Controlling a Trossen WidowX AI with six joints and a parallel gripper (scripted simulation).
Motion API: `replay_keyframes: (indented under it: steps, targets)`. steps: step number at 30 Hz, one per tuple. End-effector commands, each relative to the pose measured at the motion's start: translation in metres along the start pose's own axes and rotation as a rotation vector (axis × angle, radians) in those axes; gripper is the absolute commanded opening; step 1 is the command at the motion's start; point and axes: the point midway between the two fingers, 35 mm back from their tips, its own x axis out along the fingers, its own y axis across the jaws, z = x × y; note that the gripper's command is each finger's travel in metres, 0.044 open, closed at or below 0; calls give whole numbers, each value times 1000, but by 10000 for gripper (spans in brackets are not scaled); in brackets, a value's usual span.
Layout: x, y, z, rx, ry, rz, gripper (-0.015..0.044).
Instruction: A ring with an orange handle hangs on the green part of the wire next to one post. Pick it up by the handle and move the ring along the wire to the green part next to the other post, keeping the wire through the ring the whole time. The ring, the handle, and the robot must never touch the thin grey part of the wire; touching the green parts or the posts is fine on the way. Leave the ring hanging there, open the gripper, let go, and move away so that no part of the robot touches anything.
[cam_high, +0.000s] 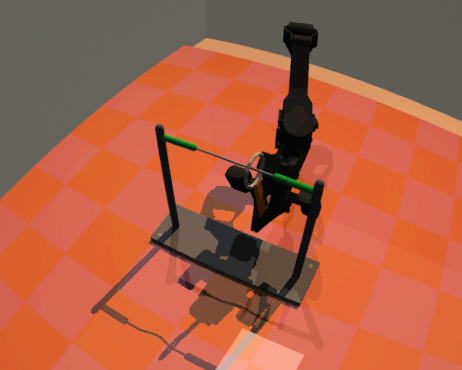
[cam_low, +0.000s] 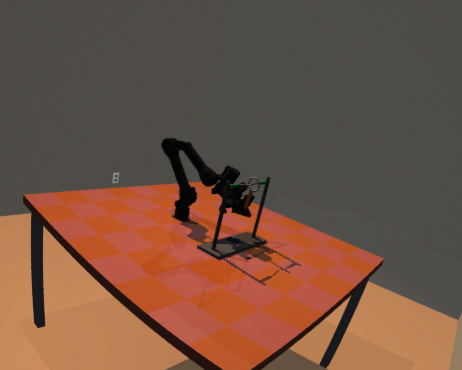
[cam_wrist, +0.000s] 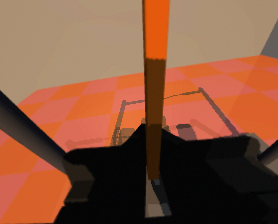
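Mid-transfer, by the look of it: carrying the ring (cam_high: 254, 170) along the wire (cam_high: 220, 156) toward one of the green ends. End effector (cam_high: 261, 202) clenched on the orange handle (cam_high: 258, 192), which hangs below the ring; from the wrist view, handle (cam_wrist: 155, 85) running straight up out of the closed jaws. Ring threaded on the wire, sitting over the thin grey stretch just short of the green sleeve (cam_high: 294, 184) beside the near right post (cam_high: 310, 225). Cannot tell whether the ring rim clears the grey wire or grazes it; too fine to resolve.

Other green sleeve (cam_high: 180, 142) next to the far left post (cam_high: 167, 176), well apart from the ring. Which sleeve is the goal: probably the near right one, though not certain from this moment alone.

Next move, if so: a short slide along the wire line, keeping the wire centred in the ring, until the ring sits over green; then lowering to hang, releasing, backing the arm clear of posts and base plate (cam_high: 172, 235).

No containers on the worktop (cam_high: 100, 200); nothing to report there.
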Motion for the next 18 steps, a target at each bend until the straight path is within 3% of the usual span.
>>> replay_keyframes:
  steps: [1,18]
  targets:
    - [0,2,3,-28,-8,8,-150]
    - [0,12,2,-90,-11,28,-150]
